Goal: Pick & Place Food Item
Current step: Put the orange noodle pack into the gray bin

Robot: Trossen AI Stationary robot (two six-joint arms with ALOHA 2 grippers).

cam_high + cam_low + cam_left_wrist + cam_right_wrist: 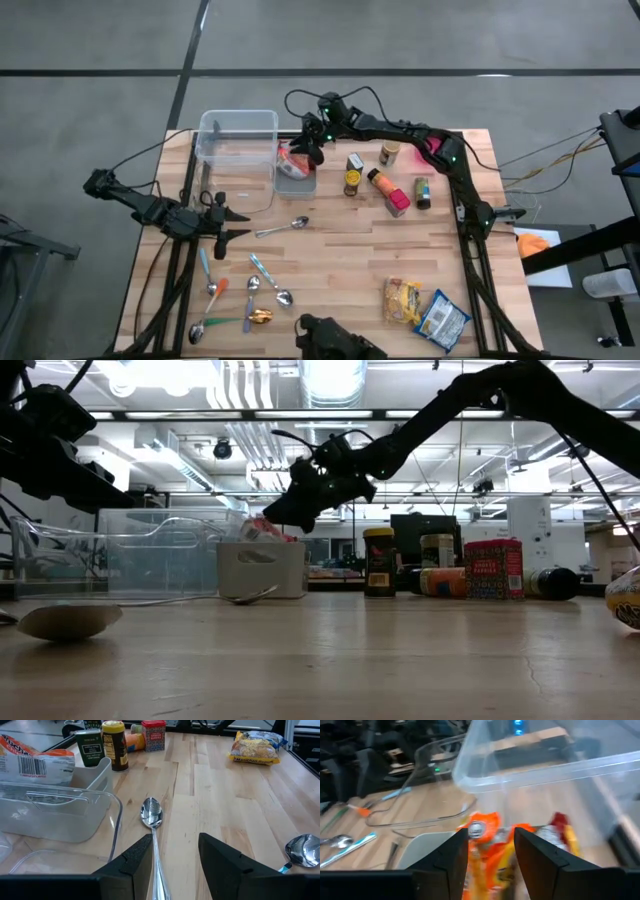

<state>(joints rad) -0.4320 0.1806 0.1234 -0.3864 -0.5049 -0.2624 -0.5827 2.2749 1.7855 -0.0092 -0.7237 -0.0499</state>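
Observation:
An orange-and-white food packet [492,845] stands tilted in a small grey bin [297,182] at the far middle of the table, its lower end inside the bin and its upper end sticking out above the rim [262,530]. My right gripper [312,140] hangs just over the bin, open, slanting down from the table's right. Its fingers [447,860] stand on either side of the packet's upper end. My left gripper [235,222] waits open at the table's left. A spoon [151,815] lies on the table ahead of it. My right gripper has its open fingers on either side of the packet's upper end [485,832], coming from above and the table's right. Whether they touch it, I cannot tell. The packet rests in the bin, leaning.
A clear plastic container [237,150] stands left of the bin. Spice jars [353,175] and a red tin [397,202] stand to its right. Two snack bags [403,300] lie near the front right. Several spoons [255,290] lie near the front left.

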